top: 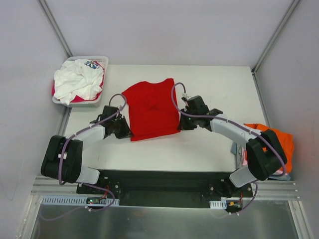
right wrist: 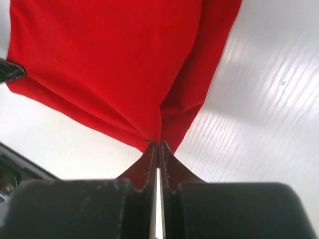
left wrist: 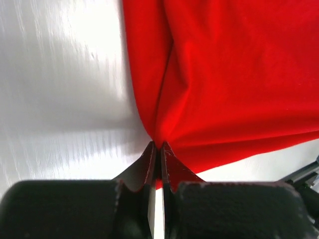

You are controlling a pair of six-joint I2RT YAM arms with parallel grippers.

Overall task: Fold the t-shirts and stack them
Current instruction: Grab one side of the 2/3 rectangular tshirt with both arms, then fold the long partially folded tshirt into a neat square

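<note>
A plain red t-shirt (top: 150, 109) lies partly folded in the middle of the white table. My left gripper (top: 124, 130) is shut on its near left edge; in the left wrist view the cloth (left wrist: 229, 79) bunches into the pinched fingertips (left wrist: 158, 145). My right gripper (top: 183, 122) is shut on the shirt's right edge, and the red fabric (right wrist: 114, 64) gathers into its closed tips (right wrist: 158, 143). An orange t-shirt (top: 279, 139) lies at the table's right edge. A white t-shirt with a blue-red print (top: 78, 79) sits in the basket over a magenta one (top: 79, 98).
The white slotted basket (top: 99, 60) stands at the table's far left corner. Something pale lies under the orange shirt by the right arm (top: 244, 158). Both arm bases sit on the black bar (top: 159, 186) at the near edge. Grey walls enclose the table.
</note>
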